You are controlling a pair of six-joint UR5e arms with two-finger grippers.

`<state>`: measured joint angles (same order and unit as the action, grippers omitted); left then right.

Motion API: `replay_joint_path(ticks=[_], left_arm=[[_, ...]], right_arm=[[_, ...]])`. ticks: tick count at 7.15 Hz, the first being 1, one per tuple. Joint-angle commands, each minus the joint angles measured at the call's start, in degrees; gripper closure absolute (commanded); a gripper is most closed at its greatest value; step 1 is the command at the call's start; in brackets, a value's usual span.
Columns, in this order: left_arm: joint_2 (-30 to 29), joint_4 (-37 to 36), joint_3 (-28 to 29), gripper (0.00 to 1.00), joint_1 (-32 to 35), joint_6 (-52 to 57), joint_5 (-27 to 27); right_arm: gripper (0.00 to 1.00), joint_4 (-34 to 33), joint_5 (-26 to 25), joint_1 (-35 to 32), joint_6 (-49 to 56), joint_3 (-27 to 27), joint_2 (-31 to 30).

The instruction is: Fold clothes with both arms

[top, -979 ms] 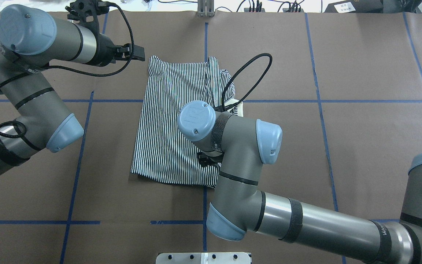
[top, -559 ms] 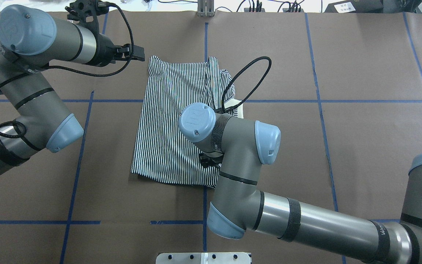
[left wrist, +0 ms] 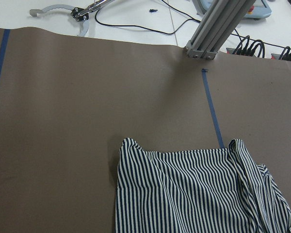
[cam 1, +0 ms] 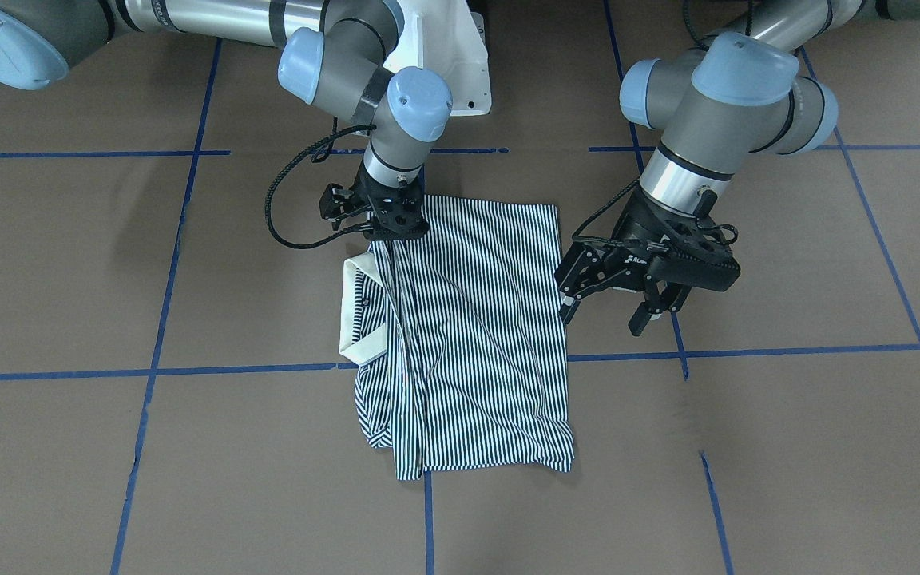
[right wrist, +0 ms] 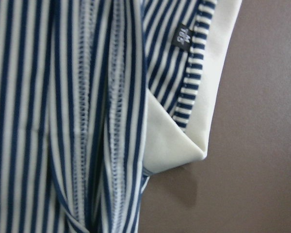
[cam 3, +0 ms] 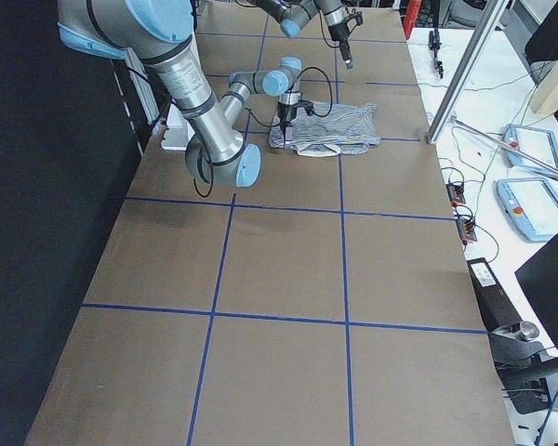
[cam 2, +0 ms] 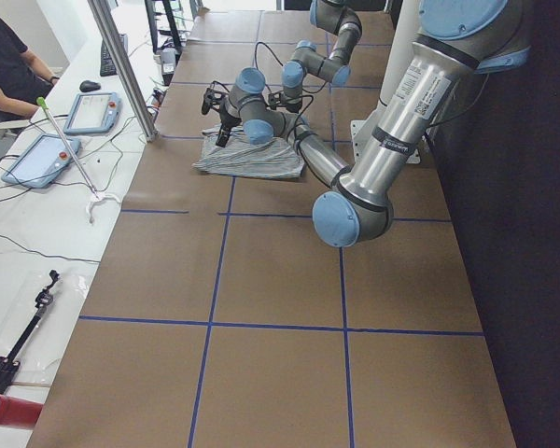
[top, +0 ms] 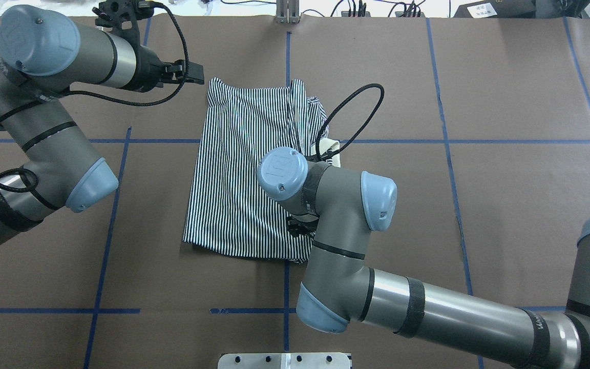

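**At mid-counter, the shirt is lying half folded**

On your left, the left tool point(cam 1: 602, 318) is hovering released, jaws spread, just off the far-left corner of the striped polo shirt point(top: 238, 169) and touching nothing. The shirt is lying flat in the middle of the counter point(top: 505, 205). Its hem is looking folded up towards the collar, so I am judging the end-to-end fold done and the side folds as waiting. Further right, the right tool point(cam 1: 398, 228) is bearing down on the shirt's near edge, close to the cream collar point(cam 1: 352, 319); you cannot tell whether it is clenching cloth. As for writing, you are getting a dark neck tag point(right wrist: 184, 37) showing "M", with smaller figures beneath that are too blurred to trust.
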<state>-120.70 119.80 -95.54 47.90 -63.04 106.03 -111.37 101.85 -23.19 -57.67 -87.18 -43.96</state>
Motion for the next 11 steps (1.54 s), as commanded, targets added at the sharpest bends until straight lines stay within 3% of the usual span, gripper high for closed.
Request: replay_joint_path(ticks=[1,2,3,5,8,9,11], left_arm=[[-0.32,0.0,0.0,0.0,0.0,-0.07,-0.04],[-0.32,0.09,0.0,0.0,-0.09,-1.11,-0.04],[-0.41,0.0,-0.09,0.0,-0.26,-2.17,-0.04],[-0.24,0.0,-0.35,0.0,-0.26,-2.18,-0.04],[-0.23,0.0,-0.35,0.0,-0.26,-2.09,0.05],[-0.06,0.0,-0.35,0.0,-0.26,-1.92,0.05],[-0.14,0.09,-0.35,0.0,-0.18,-2.0,0.05]], right_arm=[[0.0,-0.24,0.1,-0.19,0.1,-3.67,-4.79],[0.0,-0.77,0.27,-0.97,0.19,-10.05,-8.91],[0.0,-1.12,1.23,-1.41,0.28,-12.21,-9.65],[0.0,0.88,1.77,-1.51,0.19,-11.97,-8.95],[0.0,16.23,1.07,-1.77,-0.95,-11.44,-8.51],[0.05,18.8,1.06,-1.77,-1.39,-11.35,-8.6],[0.4,19.27,1.06,-1.16,-1.22,-10.39,-8.51]])
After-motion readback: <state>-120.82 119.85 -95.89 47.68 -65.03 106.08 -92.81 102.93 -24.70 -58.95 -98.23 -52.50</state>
